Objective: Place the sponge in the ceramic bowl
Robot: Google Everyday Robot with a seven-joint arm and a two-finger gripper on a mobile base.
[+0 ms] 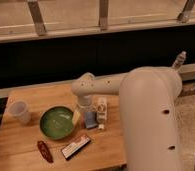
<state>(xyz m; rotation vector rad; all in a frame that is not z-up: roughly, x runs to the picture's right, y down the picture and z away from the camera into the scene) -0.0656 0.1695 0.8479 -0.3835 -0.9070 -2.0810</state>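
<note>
Soft, probably light and squashy sponge (89,119), best pinched across its narrow sides, lies right of the tabletop's (21,150) centre beside the ceramic bowl (53,125), under the gripper (83,107), grip state unclear.

Wooden table (22,146) before dark wall (51,62), perhaps windows (66,15) above.

- No text, brand or number could be read anywhere in the view.
- White bottle (100,109) on the desk (21,150): printed label was visible, its marks too blurred to read.
- Red-and-black box (75,146), flat on the desk: pale band across its face, no letters made out.
- Tool (86,114): low over the desk, between ceramic bowl (53,125) and bottle; no legible marking.
</note>
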